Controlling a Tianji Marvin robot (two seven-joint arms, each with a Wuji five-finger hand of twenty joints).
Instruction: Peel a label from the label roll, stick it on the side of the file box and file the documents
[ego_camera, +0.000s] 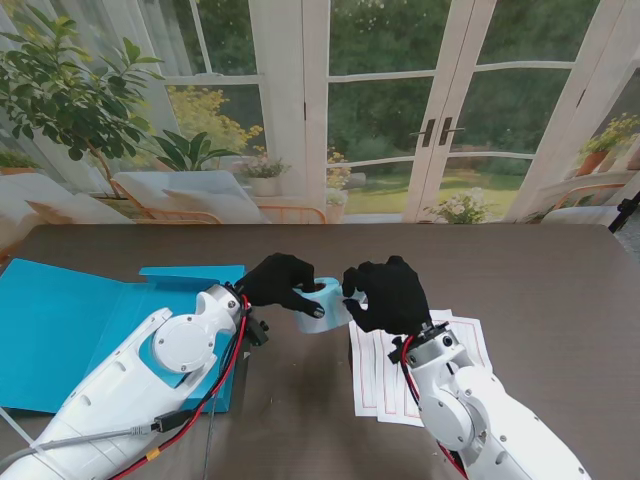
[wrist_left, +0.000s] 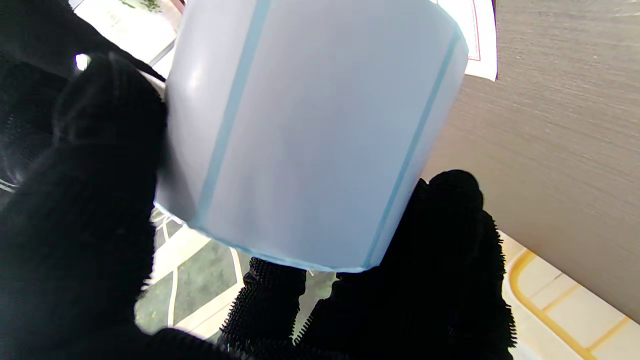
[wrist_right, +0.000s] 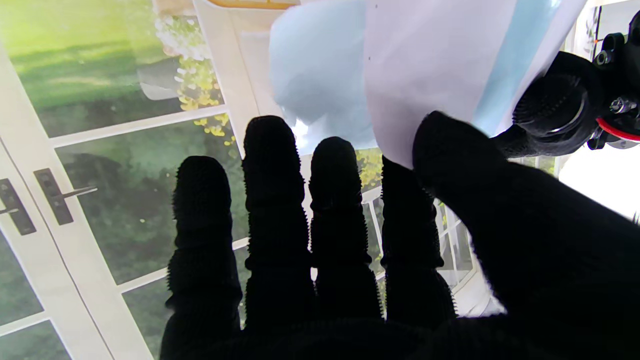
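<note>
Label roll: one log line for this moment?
phase: peel | left hand: holds roll | right hand: pinching label | box: flat, left | documents: on table

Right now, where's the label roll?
In the stand view, the label roll is held mid-table between the left hand and right hand, left of the documents.

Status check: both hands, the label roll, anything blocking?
Left hand shut on label roll, held off the table. Right hand pinching a label at the roll's edge. Documents flat beside the right arm; nothing in the way.
</note>
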